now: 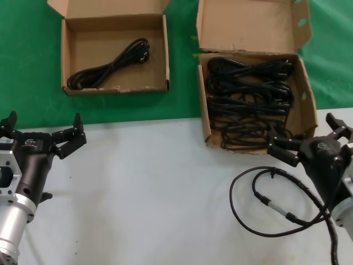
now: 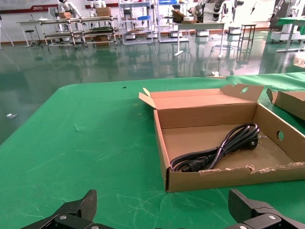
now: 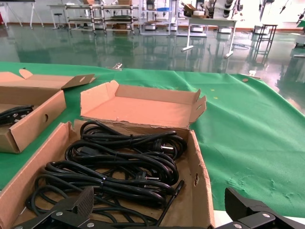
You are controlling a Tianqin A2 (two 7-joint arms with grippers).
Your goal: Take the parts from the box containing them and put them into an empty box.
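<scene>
Several black power cords, the parts (image 1: 248,99) (image 3: 124,162), lie coiled in the larger brown box (image 1: 202,105) (image 3: 200,191) at the back right. The smaller, shallow box (image 1: 116,89) (image 2: 228,179) at the back left holds one coiled cord (image 1: 110,66) (image 2: 219,150). My right gripper (image 1: 309,135) (image 3: 161,199) is open and holds nothing. It hovers at the near edge of the larger box. My left gripper (image 1: 43,130) (image 2: 163,202) is also open with nothing in it, in front of the smaller box and a little to its left, over the edge of the green cloth.
A thin black cable with a silver connector (image 1: 265,201) loops on the white table (image 1: 154,193) by my right arm. The smaller box stands on green cloth (image 1: 27,55) and the larger one half on the cloth, half on the white table, both with their lid flaps up at the back. The smaller box (image 3: 33,121) also shows beside the larger one.
</scene>
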